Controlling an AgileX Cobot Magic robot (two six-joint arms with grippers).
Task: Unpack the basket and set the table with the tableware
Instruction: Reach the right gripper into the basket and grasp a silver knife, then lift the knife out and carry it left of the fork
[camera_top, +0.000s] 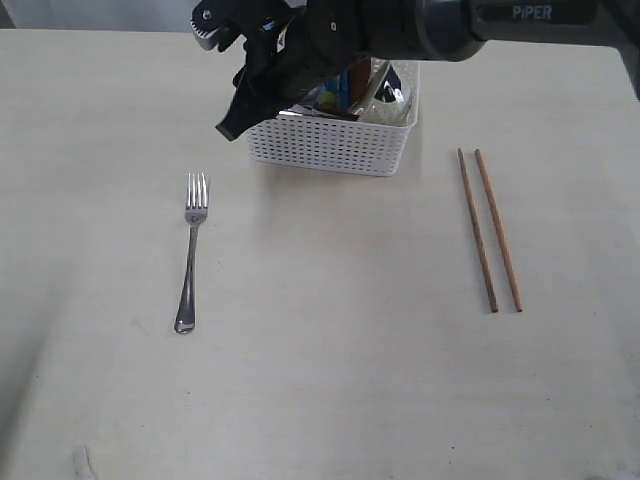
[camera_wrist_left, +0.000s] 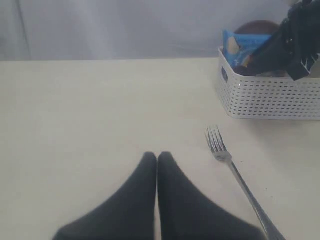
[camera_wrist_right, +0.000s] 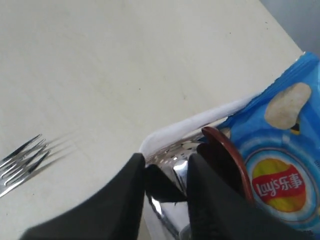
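Observation:
The white basket (camera_top: 330, 148) stands at the table's (camera_top: 330, 380) far middle. My right gripper (camera_wrist_right: 167, 157) reaches across into its left end. Its fingers are closing on either side of a shiny steel utensil, which leans in the basket's corner (camera_wrist_right: 200, 120). Beside it are a red-brown spoon (camera_wrist_right: 231, 155) and a steel cup (camera_top: 390, 95). A brown plate (camera_wrist_left: 257, 27) shows behind the packet. The fork (camera_top: 190, 255) lies left of the basket and the chopsticks (camera_top: 490, 230) to its right. My left gripper (camera_wrist_left: 157, 156) is shut and empty, high over the table.
A blue chips packet (camera_wrist_right: 280, 165) stands in the basket against the spoon. The right arm (camera_top: 420, 25) stretches over the basket from the right. Bare tabletop lies between the fork and the chopsticks, and toward the near edge.

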